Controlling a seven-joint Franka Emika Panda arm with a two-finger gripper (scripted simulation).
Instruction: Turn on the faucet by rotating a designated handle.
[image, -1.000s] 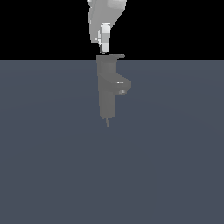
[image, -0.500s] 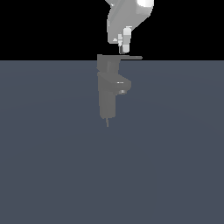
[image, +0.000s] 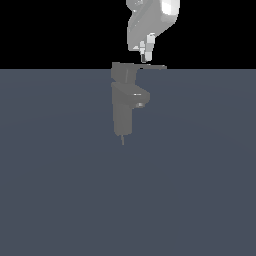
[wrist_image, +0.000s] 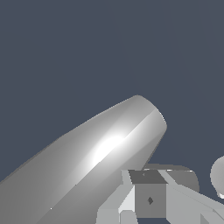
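Gripper (image: 145, 56) hangs just above handle (image: 150, 66); jaw gap unreadable. Thin, stiff lever on faucet (image: 124, 102); likely best pushed near its free end.

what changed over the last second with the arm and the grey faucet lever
The white pincer moved toward the exterior view's right and now hangs just above the long thin flat grey lever, which now reaches further right. The blocky grey faucet body stayed put.
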